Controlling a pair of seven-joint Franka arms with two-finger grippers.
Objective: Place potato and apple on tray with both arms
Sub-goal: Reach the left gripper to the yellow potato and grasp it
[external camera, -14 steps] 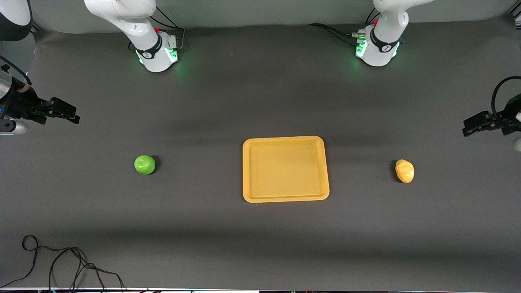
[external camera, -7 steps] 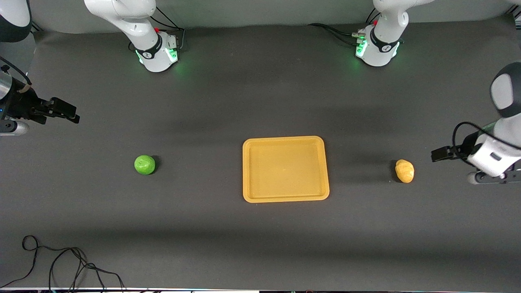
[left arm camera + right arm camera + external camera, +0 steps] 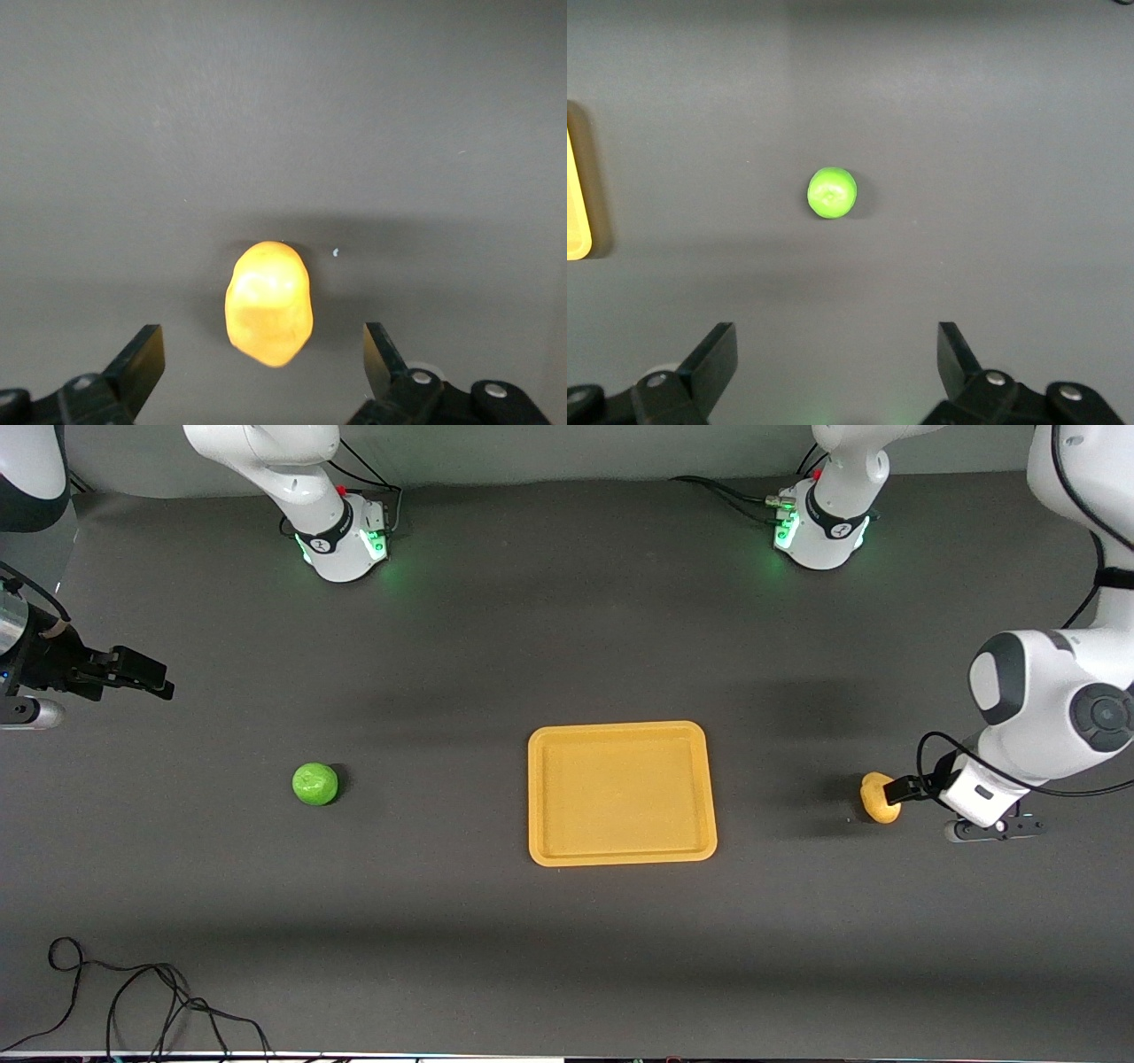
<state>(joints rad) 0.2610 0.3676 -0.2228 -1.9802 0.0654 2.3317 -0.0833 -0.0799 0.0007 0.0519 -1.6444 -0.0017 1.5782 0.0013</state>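
1. Dark grey table point(image 3: 567, 939) carries the tray point(image 3: 621, 854), bare.
2. Left gripper point(image 3: 266, 372) hangs wide open, empty, the potato point(image 3: 268, 301) below its fingertips.
3. Right gripper point(image 3: 837, 372) hangs spread, empty, well apart from the apple point(image 3: 832, 192).

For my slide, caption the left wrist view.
Left tool open, fingers apart above the potato on the grey table.

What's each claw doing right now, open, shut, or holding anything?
Left claw: open, empty, over the lumpy yellow-tan potato.
Right claw: open, empty, up at the right arm's table end, short of the round green apple.
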